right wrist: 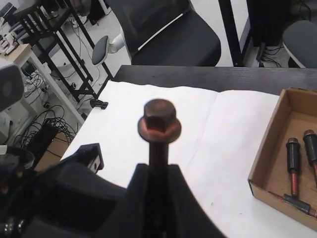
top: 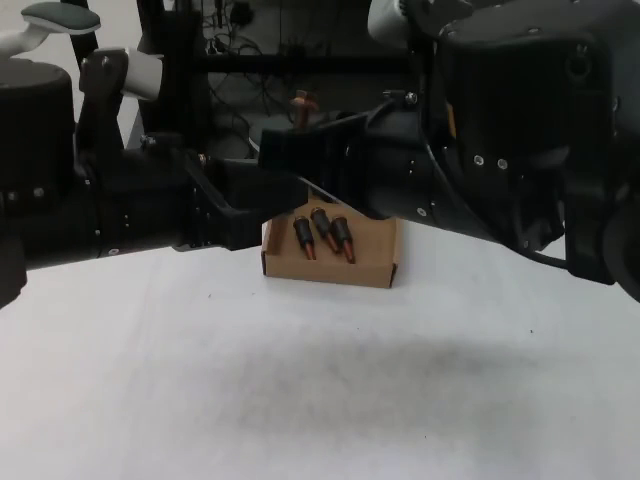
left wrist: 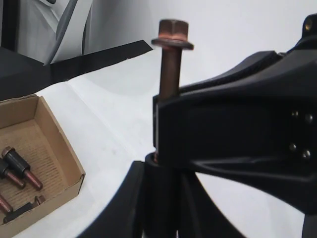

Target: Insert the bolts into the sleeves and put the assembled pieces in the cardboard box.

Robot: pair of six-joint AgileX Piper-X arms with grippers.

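A copper bolt (left wrist: 172, 59) with a flanged hex head (right wrist: 159, 121) stands upright, its shaft held by my right gripper (right wrist: 157, 171), which is shut on it. Its lower end meets a black sleeve (left wrist: 159, 198) that my left gripper (left wrist: 159, 171) holds, shut, from below. In the high view the bolt head (top: 300, 100) shows above the two arms where they meet over the back of the bench. The cardboard box (top: 330, 272) sits just beneath them with four assembled pieces (top: 325, 232) lying in it.
White cloth (top: 300, 380) covers the bench in front of the box. Both arm bodies fill the upper part of the high view. The box (left wrist: 57, 148) lies to one side of the held bolt, and office chairs (right wrist: 163, 29) stand beyond the bench's dark edge.
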